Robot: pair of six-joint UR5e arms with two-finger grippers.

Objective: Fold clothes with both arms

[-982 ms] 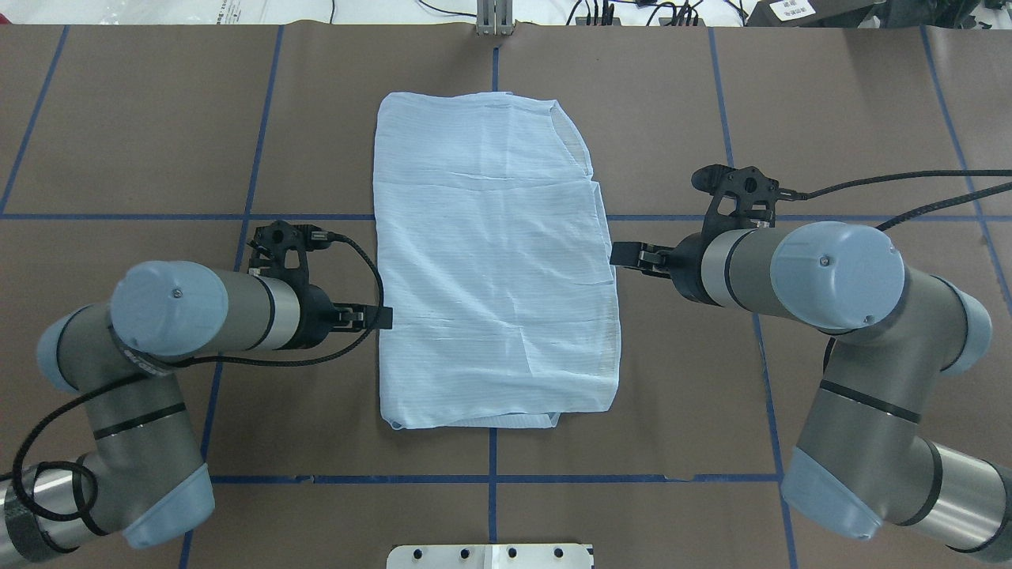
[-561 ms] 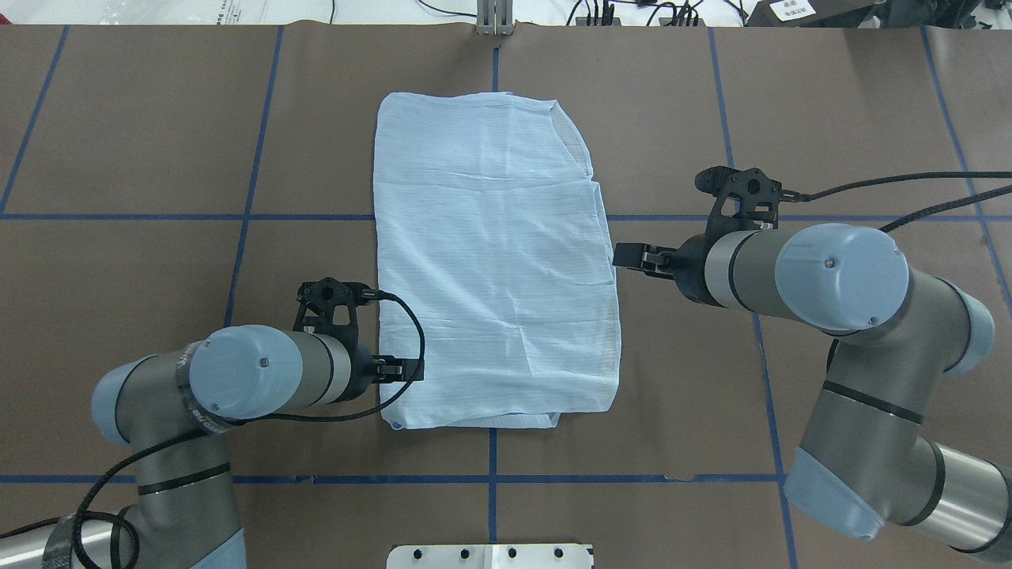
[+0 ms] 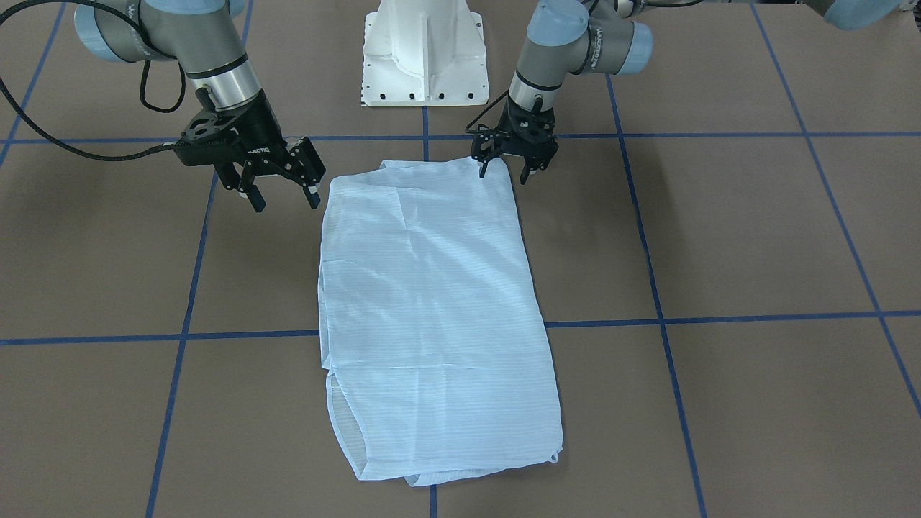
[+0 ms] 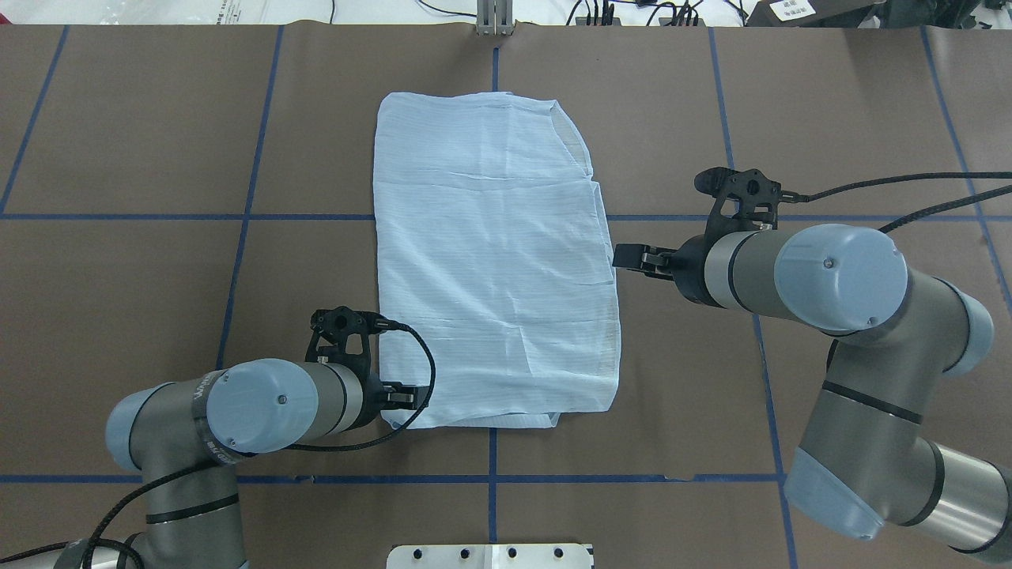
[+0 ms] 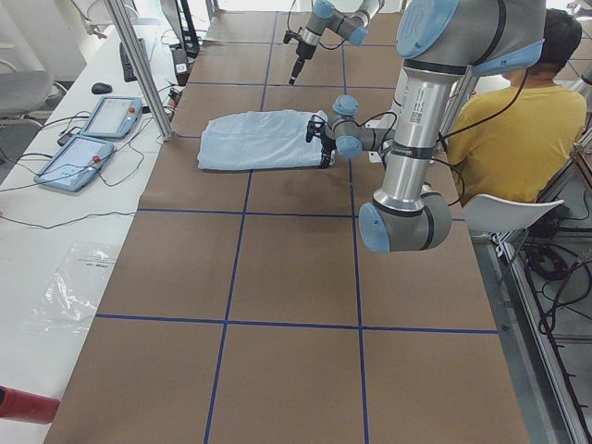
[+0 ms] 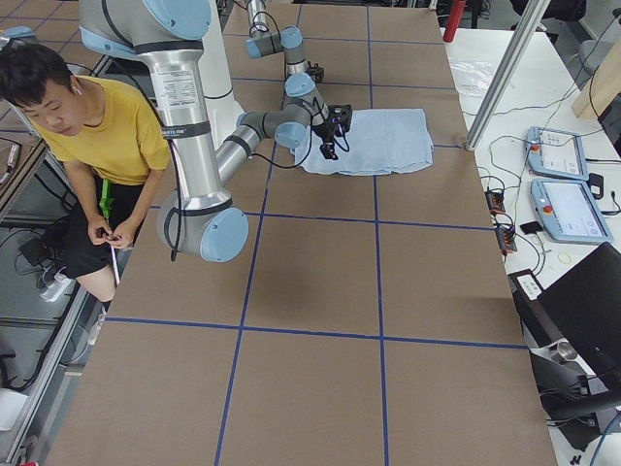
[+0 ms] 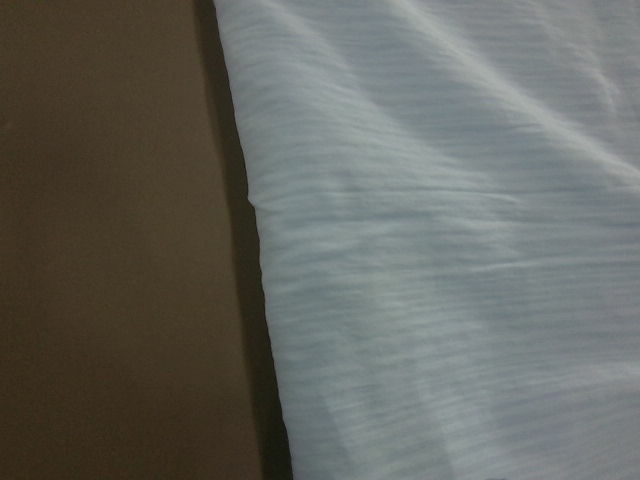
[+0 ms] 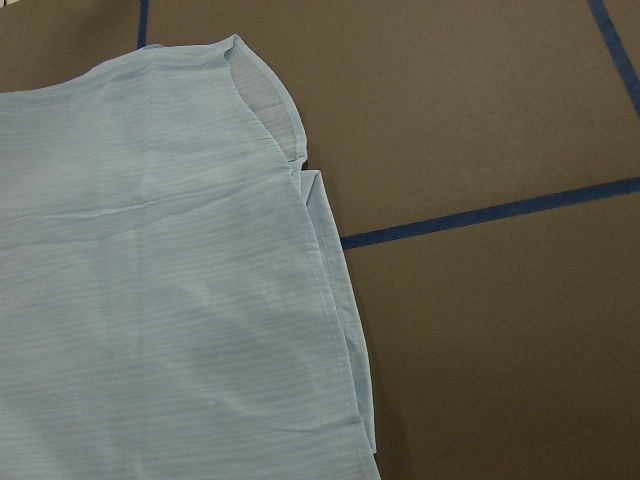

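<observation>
The light blue shirt [image 4: 494, 261] is lying as a narrow folded rectangle, its corner under the spread left gripper [image 3: 506, 175], its edge beside the spread right gripper [image 3: 286, 203]; crosswise folding is seemingly remaining

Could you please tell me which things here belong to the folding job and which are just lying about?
Job:
shirt
left claw, open at the shirt's corner
right claw, open beside the shirt

Lying about:
pendants
plastic bag
mouse
seated person
</observation>
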